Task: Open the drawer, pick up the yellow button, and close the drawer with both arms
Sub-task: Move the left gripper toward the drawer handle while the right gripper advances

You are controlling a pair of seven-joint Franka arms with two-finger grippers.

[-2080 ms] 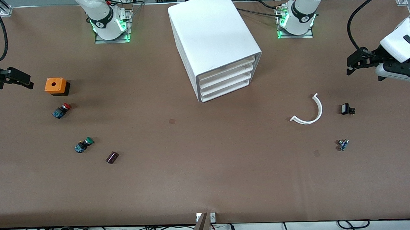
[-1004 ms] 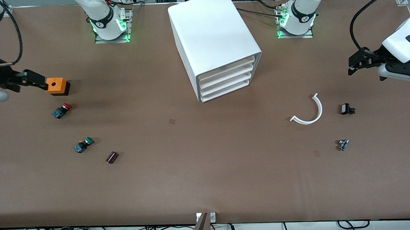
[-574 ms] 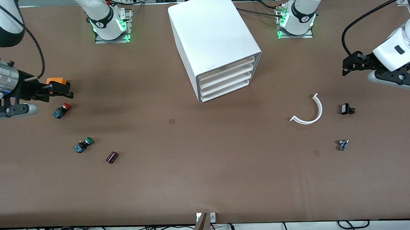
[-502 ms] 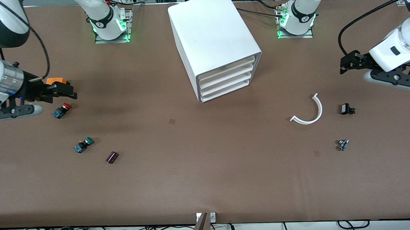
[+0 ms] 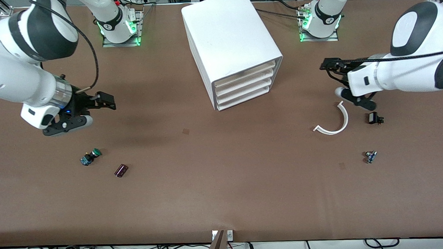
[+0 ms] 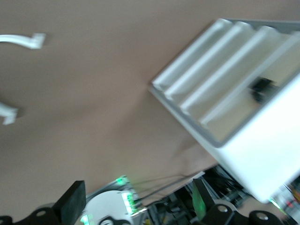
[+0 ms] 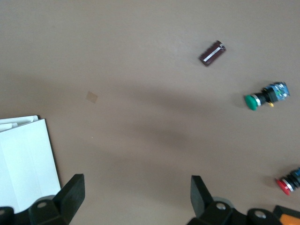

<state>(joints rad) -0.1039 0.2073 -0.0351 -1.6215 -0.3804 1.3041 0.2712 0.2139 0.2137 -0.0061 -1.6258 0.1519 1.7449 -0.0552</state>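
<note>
Table (image 5: 224, 191), shut drawers (image 5: 242, 88), hands apart

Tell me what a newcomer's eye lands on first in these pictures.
The white drawer cabinet stands out first, mid-table between the two arm bases, all its drawers shut. Next come the two big white arms: the left tool, open, hangs over the table beside a curved white strip, and the right tool, open, hovers toward its own end, above a green-capped button.

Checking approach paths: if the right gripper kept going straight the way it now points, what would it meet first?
The right gripper is open, with bare table near it, but its exact height and how steeply it points are unclear, so what it would meet first can't be told.
</note>
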